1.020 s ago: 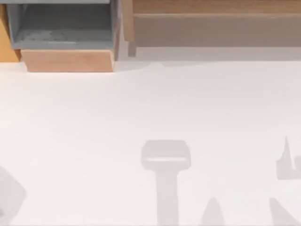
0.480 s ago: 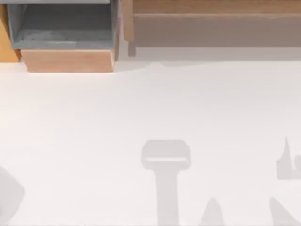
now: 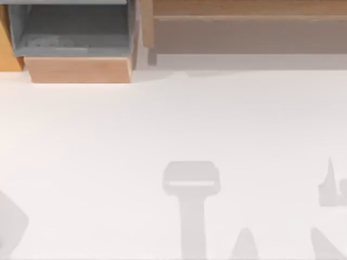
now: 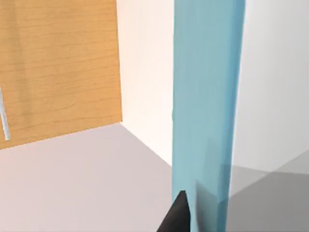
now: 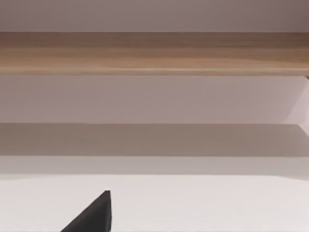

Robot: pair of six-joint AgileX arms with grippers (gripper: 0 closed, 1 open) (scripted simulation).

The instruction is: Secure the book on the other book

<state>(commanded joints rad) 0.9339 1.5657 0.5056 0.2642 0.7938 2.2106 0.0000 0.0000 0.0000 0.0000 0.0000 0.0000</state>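
Right at your left gripper (image 4: 186, 220), one dark fingertip lies against a tall blue book (image 4: 205, 111) standing upright, so you look to be gripping or carrying it, though I cannot tell if the fingers are clenched on it. Next you need to find the other book and lower this one flat onto it. Farther off stand a wooden panel (image 4: 58, 67) and white wall; your right gripper (image 5: 91, 215) faces a wooden shelf (image 5: 154, 53).
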